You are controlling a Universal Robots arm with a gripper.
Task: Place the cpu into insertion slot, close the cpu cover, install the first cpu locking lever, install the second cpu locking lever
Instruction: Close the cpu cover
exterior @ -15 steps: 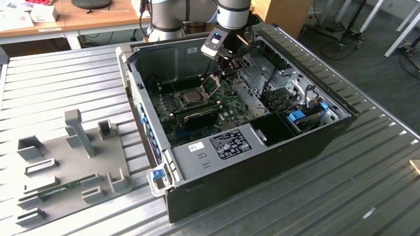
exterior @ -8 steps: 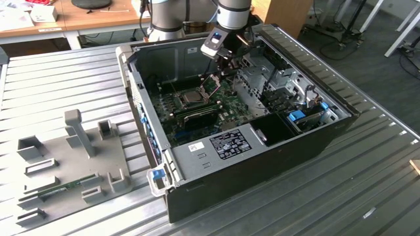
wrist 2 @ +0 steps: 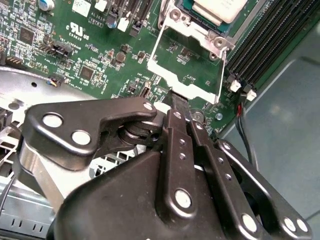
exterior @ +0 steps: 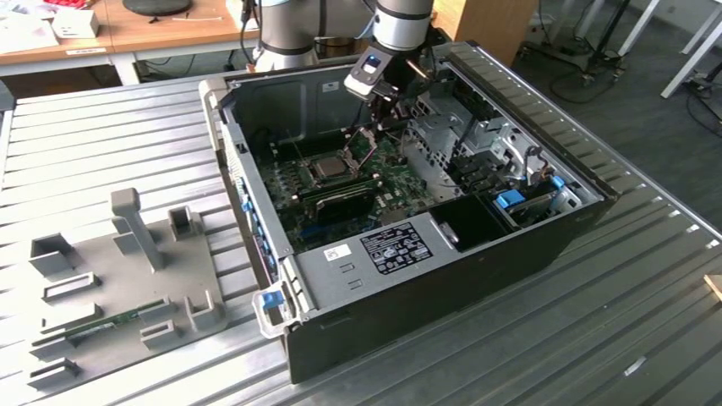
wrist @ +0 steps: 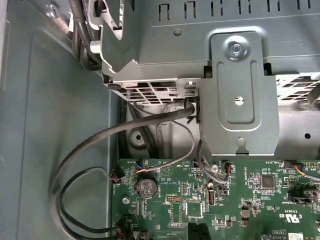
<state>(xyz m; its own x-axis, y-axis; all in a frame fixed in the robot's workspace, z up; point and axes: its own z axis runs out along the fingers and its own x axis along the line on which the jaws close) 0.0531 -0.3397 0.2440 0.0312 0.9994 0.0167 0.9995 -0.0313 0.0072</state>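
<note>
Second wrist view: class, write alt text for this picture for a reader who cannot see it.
The shut black gripper meets the free edge of the silvery cpu cover, which stands swung open over the green circuit board. Beyond its hinge, the cpu lies in the insertion slot.

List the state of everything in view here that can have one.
cpu: seated in the insertion slot.
cpu cover: open, swung away from the slot.
gripper: shut on the cover's free edge.
computer case: lying on its side, side panel off, inside exposed.
</note>
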